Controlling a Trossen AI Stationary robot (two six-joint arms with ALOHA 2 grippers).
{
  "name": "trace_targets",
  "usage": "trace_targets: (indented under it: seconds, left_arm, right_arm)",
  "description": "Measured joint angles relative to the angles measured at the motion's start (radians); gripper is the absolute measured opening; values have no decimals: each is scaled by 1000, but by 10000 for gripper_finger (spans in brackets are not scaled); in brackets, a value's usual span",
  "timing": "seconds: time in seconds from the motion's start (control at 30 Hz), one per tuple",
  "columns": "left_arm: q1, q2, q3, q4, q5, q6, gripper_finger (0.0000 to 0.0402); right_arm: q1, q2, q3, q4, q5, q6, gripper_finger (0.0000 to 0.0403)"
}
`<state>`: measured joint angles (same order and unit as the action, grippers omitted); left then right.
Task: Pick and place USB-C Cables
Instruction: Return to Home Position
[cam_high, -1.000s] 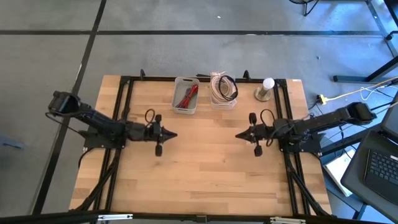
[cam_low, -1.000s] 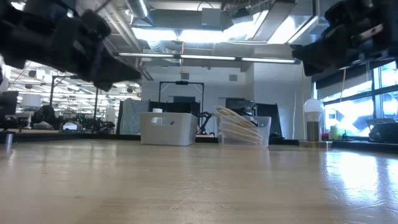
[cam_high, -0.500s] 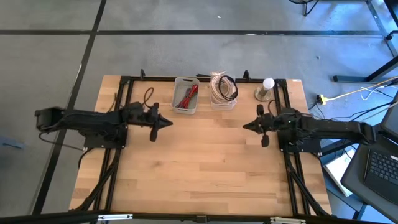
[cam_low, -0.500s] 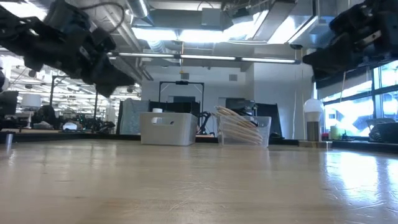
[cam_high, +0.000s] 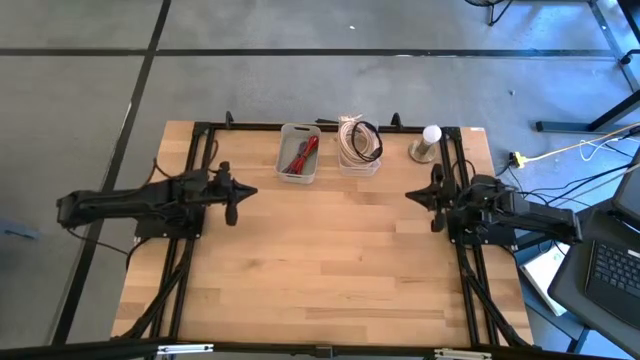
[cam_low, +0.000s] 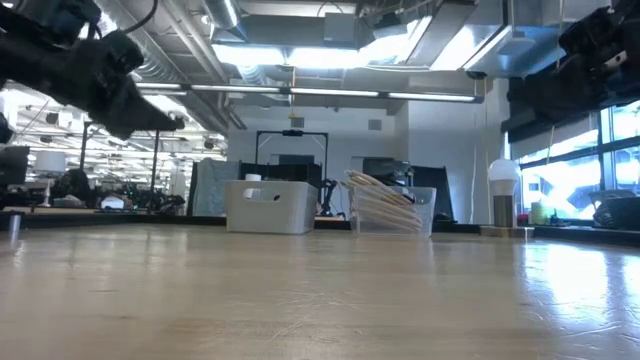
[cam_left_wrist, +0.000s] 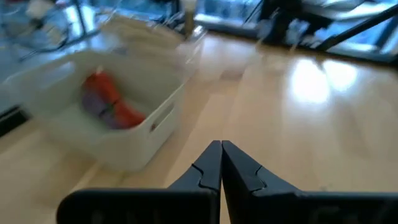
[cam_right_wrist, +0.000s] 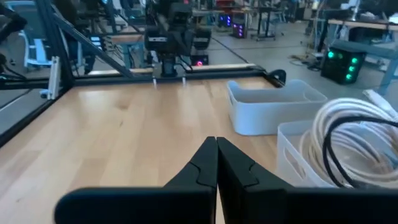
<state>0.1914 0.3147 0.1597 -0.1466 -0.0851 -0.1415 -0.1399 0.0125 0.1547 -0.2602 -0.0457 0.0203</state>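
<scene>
Cream-white coiled cables with a black coil (cam_high: 359, 140) lie heaped in a clear bin at the table's far edge; in the right wrist view they (cam_right_wrist: 354, 140) show as thick loops. Short red and purple bundles (cam_high: 300, 153) lie in a white bin left of it, seen also in the left wrist view as red bundles (cam_left_wrist: 111, 107). My left gripper (cam_high: 251, 192) hovers shut over the table's left part, above the wood. My right gripper (cam_high: 411, 196) hovers shut at the right part. Neither touches a cable.
A white ball-topped round object (cam_high: 428, 143) stands right of the clear bin (cam_low: 392, 210). The white bin (cam_low: 270, 206) stands left of it. A black frame (cam_high: 200, 150) runs along the table's left, far and right sides. Bare wood (cam_high: 320, 260) fills the middle and near part.
Both arms have drawn back from the table's middle, the left gripper toward the left edge and the right gripper toward the right edge, both shifting a little toward the far edge. Both stayed shut. The cables and bins have not moved.
</scene>
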Motion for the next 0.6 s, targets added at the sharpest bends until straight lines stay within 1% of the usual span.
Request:
trace_targets:
  seconds: [0.1, 0.2, 0.33, 0.4, 0.5, 0.6]
  left_arm:
    - [-55, -48, 15, -109, -96, -29, 1]
    - [-118, -82, 27, -176, -187, -36, 1]
    - [-188, -123, 52, -222, -246, -4, 1]
    - [-212, -149, 64, -231, -257, 22, 1]
    - [-234, -220, 64, -224, -249, 62, 1]
    - [-237, -303, 52, -211, -192, 66, 1]
  right_arm:
    - [0, -11, 0, -1, 9, 2, 0]
    - [0, -11, 0, 7, 17, -11, 0]
    - [0, -11, 0, 14, 20, -34, 0]
    - [0, -11, 0, 17, 19, -47, 0]
    - [0, -11, 0, 18, 19, -56, 0]
    - [0, -11, 0, 40, 18, -74, 0]
